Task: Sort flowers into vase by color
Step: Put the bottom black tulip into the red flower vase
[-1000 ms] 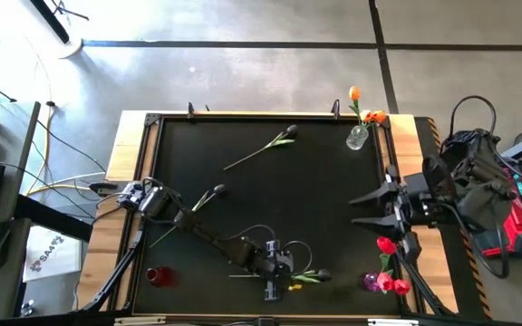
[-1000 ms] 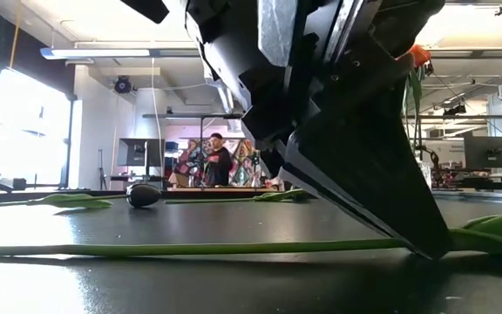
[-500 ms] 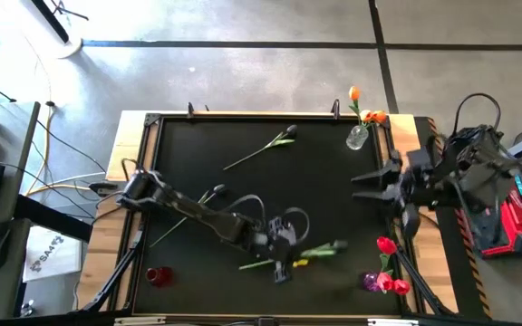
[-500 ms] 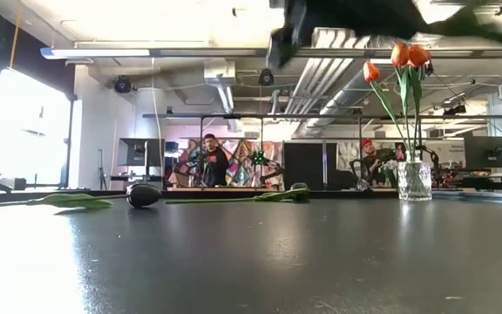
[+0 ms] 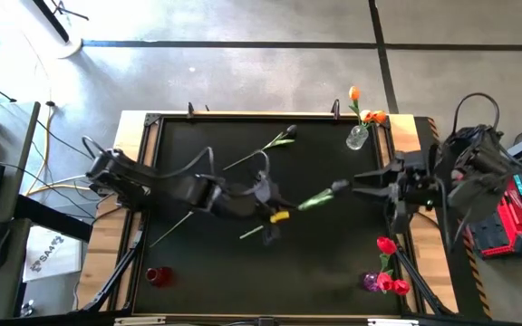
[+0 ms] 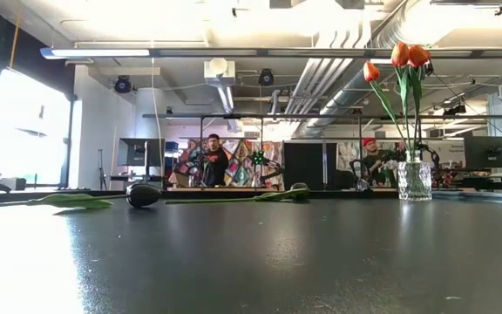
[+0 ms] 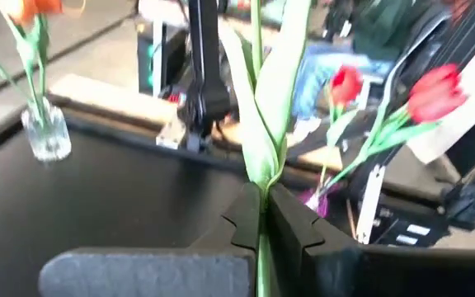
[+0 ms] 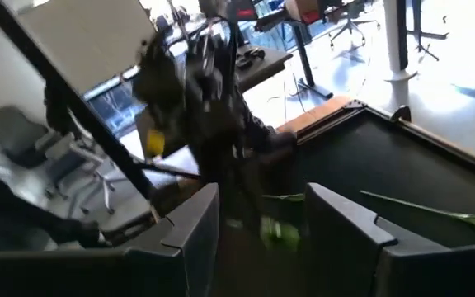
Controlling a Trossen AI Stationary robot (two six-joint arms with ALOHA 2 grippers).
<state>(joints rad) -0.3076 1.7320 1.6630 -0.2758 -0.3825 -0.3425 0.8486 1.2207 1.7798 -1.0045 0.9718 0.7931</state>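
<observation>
With my left tool [image 5: 277,215] clenched on the stem of a dark-headed tulip [image 5: 320,196] over the middle of the worktop [image 5: 324,272], the flower's long axis runs roughly across the worktop, head pointing toward my right tool [image 5: 362,185]. In the left wrist view the stem [image 7: 260,247] sits pinched between the two fingers, leaves rising straight ahead. My right tool hangs released, fingers spread, just beside the flower head and facing it, so it looks like the nearer arm for a handover; that is my guess. Orange tulips stand in the clear vase [image 5: 358,137] at the far right corner, beyond the right tool. Red tulips [image 5: 387,263] sit in a purple vase [image 5: 371,282] at the near right corner. Red cup [image 5: 159,275] near left, holding no flowers. Two more dark tulips lie flat: one far-centre [image 5: 263,148], one under my left arm [image 5: 184,220]. Large printed lettering on a white sheet left of the worktop.
</observation>
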